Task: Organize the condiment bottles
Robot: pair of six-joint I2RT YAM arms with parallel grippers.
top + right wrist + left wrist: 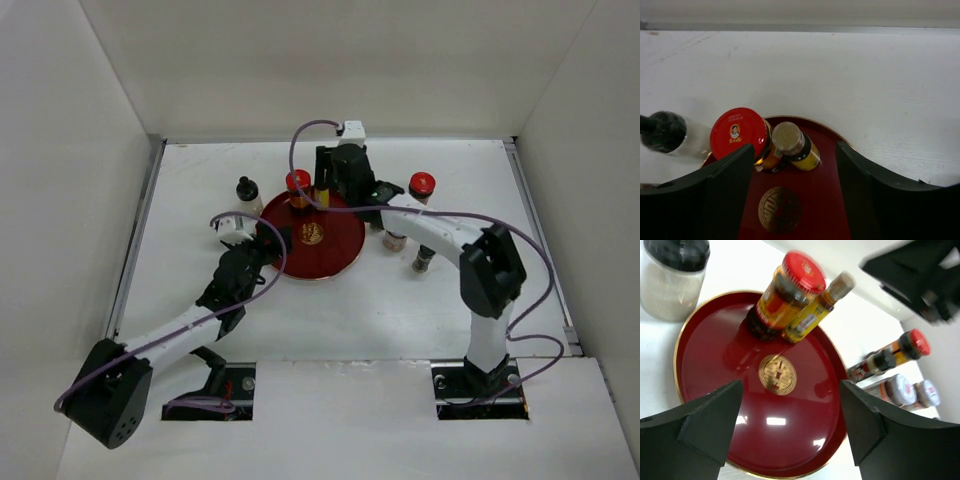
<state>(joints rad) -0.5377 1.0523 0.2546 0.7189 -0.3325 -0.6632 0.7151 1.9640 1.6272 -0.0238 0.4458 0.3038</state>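
Note:
A red-capped dark jar point(298, 184) and a slim amber bottle point(323, 196) stand side by side at the back of the round red tray point(340, 250). Both show in the left wrist view point(785, 295) point(817, 312) and in the right wrist view point(740, 135) point(792, 145). A white black-capped bottle point(247, 193) stands on the table left of the tray. My right gripper point(338, 190) is open and empty just above and behind the two bottles point(792, 200). My left gripper point(262, 240) is open and empty at the tray's left edge point(790, 425).
A second red-capped jar point(422, 186) stands to the right of the tray. Spice jars point(395, 238) point(423, 260) stand near it under the right arm. The left wrist view shows a black-capped jar point(872, 365) and silver-lidded jars point(900, 390) there. White walls enclose the table.

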